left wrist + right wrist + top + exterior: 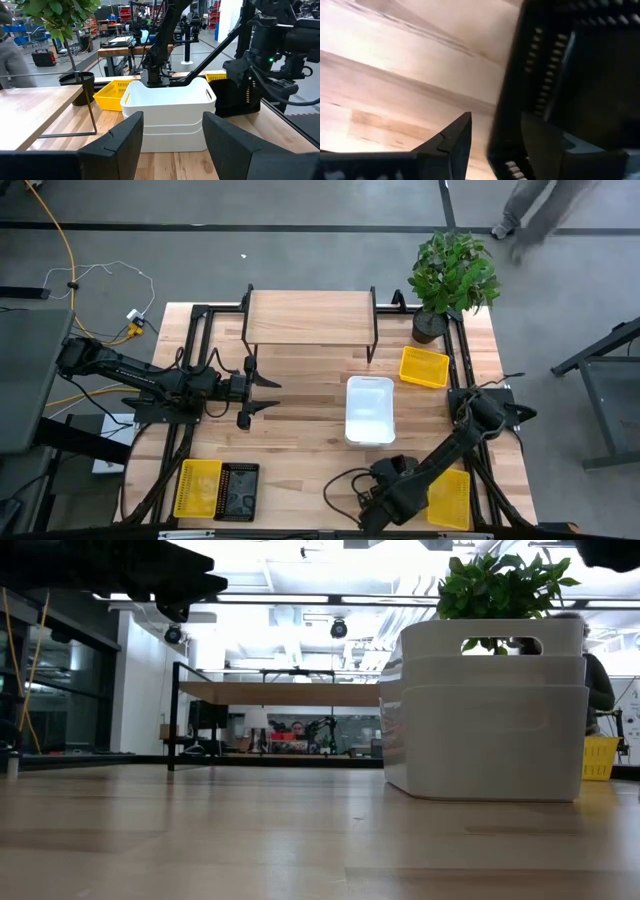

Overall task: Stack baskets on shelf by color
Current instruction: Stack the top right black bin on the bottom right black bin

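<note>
The shelf (310, 317) stands at the table's far middle, with nothing on its top. A nested stack of white baskets (370, 410) rests on the table in front of it. My left gripper (268, 393) hovers open to the left of the stack and points level at it (170, 110). My right gripper (378, 480) points down near the table's near edge, open. A black grid-walled basket (580, 75) lies under it, with one wall (512, 85) between the fingers. Yellow baskets lie at the far right (424, 366), near right (450, 498) and near left (198, 487), the last beside another black basket (238, 490). My right gripper comes at the black basket from above, with one finger (452, 145) outside the wall and the other (545, 145) over the inside. A strip of table shows between the outer finger and the wall. Whether the inner finger touches the basket, I cannot tell.
A potted plant (450, 275) stands at the far right corner beside the shelf. Black frame rails run along both sides of the table. A person (525, 210) walks on the floor beyond the far edge. Bare wood lies between the white stack and the near-left baskets.
</note>
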Tool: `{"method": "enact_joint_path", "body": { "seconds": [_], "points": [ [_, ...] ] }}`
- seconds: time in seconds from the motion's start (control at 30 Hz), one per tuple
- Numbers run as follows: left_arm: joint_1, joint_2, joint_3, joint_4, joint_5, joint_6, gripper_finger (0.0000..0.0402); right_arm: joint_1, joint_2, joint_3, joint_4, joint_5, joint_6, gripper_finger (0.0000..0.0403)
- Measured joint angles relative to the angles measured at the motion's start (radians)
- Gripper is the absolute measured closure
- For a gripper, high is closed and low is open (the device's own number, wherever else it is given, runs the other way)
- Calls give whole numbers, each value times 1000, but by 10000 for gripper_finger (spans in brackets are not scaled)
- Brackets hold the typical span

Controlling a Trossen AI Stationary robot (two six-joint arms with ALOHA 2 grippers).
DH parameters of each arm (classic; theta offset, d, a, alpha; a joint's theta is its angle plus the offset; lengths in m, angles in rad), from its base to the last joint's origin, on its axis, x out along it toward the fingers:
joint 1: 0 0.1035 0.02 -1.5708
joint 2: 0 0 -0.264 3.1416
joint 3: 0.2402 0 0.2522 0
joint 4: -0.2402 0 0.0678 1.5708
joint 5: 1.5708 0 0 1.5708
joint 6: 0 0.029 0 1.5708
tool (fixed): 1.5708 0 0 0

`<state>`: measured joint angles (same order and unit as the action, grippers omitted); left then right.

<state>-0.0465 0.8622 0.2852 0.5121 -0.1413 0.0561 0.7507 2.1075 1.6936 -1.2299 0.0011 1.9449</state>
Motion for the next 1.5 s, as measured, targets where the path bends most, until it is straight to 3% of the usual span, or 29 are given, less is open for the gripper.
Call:
{"method": "enact_joint_path", "body": {
  "seconds": [0.23, 0.43, 0.93, 1.13, 1.5],
  "points": [
    [0, 0, 0, 0, 0, 0, 209, 1, 0, 65, -44, 47, -34, 245],
    [0, 0, 0, 0, 0, 0, 209, 34, -3, 191, -204, 156, -5, 245],
    [0, 0, 0, 0, 0, 0, 209, 154, -2, 170, -333, 147, 192, 245],
    [0, 0, 0, 1, 0, 0, 209, 167, -1, 161, -341, 99, 202, 245],
    [0, 0, 0, 6, 0, 0, 209, 146, -2, 208, -341, 145, 119, 245]
  ]
}}
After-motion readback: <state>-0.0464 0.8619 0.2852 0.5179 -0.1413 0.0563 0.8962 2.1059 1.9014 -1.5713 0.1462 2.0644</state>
